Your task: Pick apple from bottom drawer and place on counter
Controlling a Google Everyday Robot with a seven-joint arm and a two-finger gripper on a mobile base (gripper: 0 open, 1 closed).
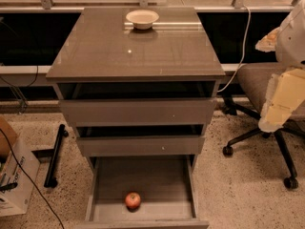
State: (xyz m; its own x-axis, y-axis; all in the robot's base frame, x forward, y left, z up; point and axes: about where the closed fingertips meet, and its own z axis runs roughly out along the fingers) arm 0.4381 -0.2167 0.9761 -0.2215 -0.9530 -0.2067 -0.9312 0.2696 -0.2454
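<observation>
Lowest grey-brown drawer (143, 175) of the cabinet is pulled open. Small round red-orange apple (133, 200) is seen on its floor, near the front edge, about midway. Cream round bowl (142, 18) is set at the far edge of the glossy grey-brown counter (133, 51). Cream-coloured gripper (279, 109) is held at far right over the grey office chair (257, 82), well apart from the apple. It is parted wide.

An office-like workroom: a wheeled desk chair (259, 85), a cardboard box (14, 175) at lower left, a white cable (247, 32) at upper right, speckled floor (238, 194). The tool (274, 116) hangs at the right edge.
</observation>
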